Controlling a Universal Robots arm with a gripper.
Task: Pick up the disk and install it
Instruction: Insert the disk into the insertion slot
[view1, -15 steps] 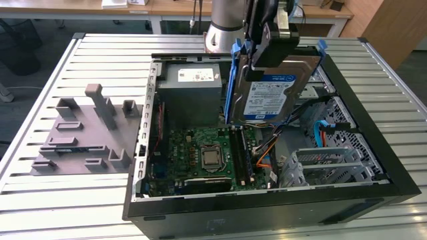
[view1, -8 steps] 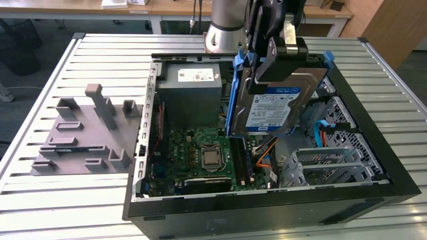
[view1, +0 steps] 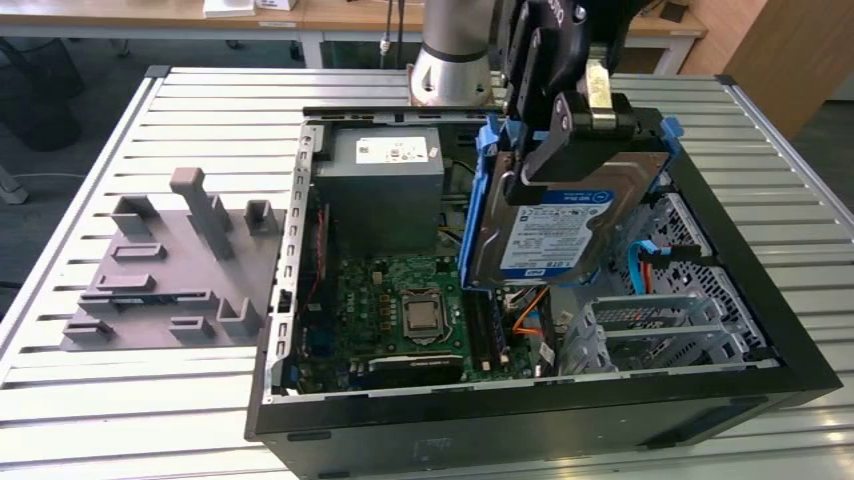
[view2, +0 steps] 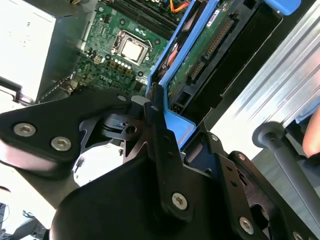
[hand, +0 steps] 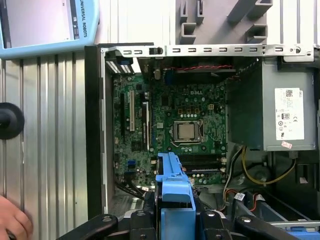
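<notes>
**Carry step: disk lifted, not yet seated**

In the exterior view the gripper is clamping the disk by its upper end. It is hanging over the case, above that view's right half. The long axis is slanting steeply down into the case, label facing sideways. Seating is probably calling for keeping it on edge and squaring it to the case.

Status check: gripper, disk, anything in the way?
Gripper shut on disk. Disk on edge, in the air over open case, not seated. Orange cables under it; hand outside case.
</notes>
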